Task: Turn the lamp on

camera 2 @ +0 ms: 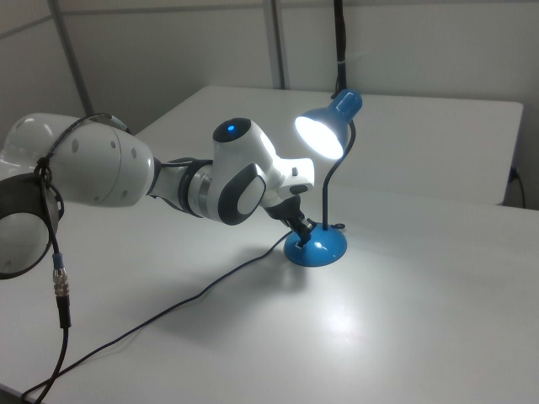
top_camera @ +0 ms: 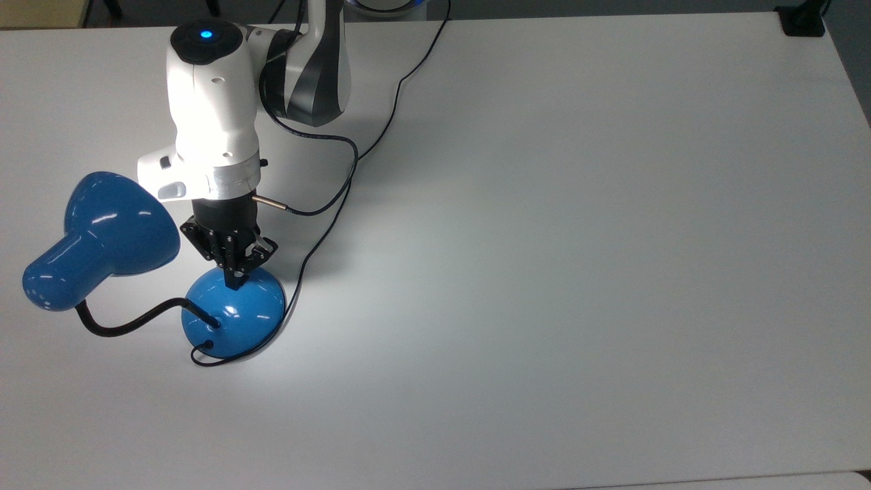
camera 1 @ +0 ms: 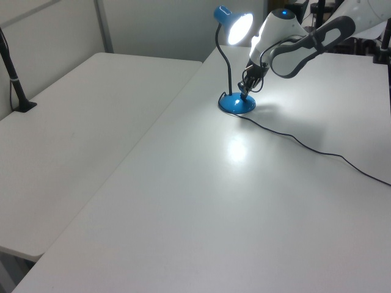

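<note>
Top view: one lit blue lamp (top_camera: pixel 109 235), base directly under one gripper (top_camera: pixel 236 280) with fingers clenched together, tips on base; white table (top_camera: pixel 578 238).

A lab or office room is showing here. White tables (camera 1: pixel 91 140) are standing together beside plain partition walls (camera 2: pixel 168 50).

The top view looks straight down on my table (top_camera: pixel 544 272); the left view and right view sit lower, facing each other across it; all 3 share the lamp (top_camera: pixel 235 318) (camera 1: pixel 237 104) (camera 2: pixel 316 247)
</note>
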Controlling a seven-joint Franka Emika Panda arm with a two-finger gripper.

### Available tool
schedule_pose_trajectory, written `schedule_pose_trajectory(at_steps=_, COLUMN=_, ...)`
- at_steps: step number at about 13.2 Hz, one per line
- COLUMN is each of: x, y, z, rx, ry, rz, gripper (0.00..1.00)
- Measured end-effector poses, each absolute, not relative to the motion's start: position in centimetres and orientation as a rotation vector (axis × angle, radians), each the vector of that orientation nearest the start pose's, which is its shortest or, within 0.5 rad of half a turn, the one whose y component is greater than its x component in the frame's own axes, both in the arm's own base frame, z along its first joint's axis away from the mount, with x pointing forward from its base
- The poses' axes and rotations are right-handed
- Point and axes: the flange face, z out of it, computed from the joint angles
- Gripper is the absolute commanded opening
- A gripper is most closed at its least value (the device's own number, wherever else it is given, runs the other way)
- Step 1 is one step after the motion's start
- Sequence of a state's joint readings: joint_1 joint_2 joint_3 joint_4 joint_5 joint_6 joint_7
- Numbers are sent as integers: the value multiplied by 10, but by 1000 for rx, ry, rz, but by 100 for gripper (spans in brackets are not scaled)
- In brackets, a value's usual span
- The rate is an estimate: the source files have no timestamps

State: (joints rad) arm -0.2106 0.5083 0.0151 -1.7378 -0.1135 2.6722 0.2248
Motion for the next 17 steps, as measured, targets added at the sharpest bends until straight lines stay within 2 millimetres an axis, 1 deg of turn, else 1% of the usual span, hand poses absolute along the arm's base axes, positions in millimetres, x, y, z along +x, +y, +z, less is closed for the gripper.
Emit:
schedule_pose_trajectory(at_steps=2, x=690, y=-141, z=341, rx=-3081, ry=531, rz=-703, gripper=0)
schedule_pose_trajectory(at_steps=3, x=689, y=-142, z=349, rx=-3082, ry=533, rz=-707, gripper=0)
schedule_pose_trajectory(at_steps=5, x=684, y=-135, z=369, rx=-3103, ry=523, rz=-636, gripper=0)
schedule_pose_trajectory(at_steps=6, x=681, y=-126, z=379, rx=-3114, ry=506, rz=-585, gripper=0)
schedule_pose_trajectory(at_steps=7, x=676, y=-105, z=394, rx=-3125, ry=468, rz=-506, gripper=0)
schedule_pose_trajectory(at_steps=9, x=668, y=-75, z=412, rx=-3145, ry=401, rz=-403, gripper=0)
schedule_pose_trajectory(at_steps=10, x=661, y=-52, z=426, rx=-3167, ry=344, rz=-335, gripper=0)
schedule_pose_trajectory(at_steps=11, x=655, y=-40, z=436, rx=-3181, ry=307, rz=-298, gripper=0)
schedule_pose_trajectory(at_steps=13, x=637, y=-11, z=467, rx=-3218, ry=177, rz=-212, gripper=0)
schedule_pose_trajectory(at_steps=15, x=626, y=2, z=485, rx=-3237, ry=93, rz=-171, gripper=0)
schedule_pose_trajectory(at_steps=16, x=620, y=6, z=494, rx=-3245, ry=48, rz=-150, gripper=2)
schedule_pose_trajectory(at_steps=17, x=611, y=15, z=504, rx=-3254, ry=-13, rz=-113, gripper=9)
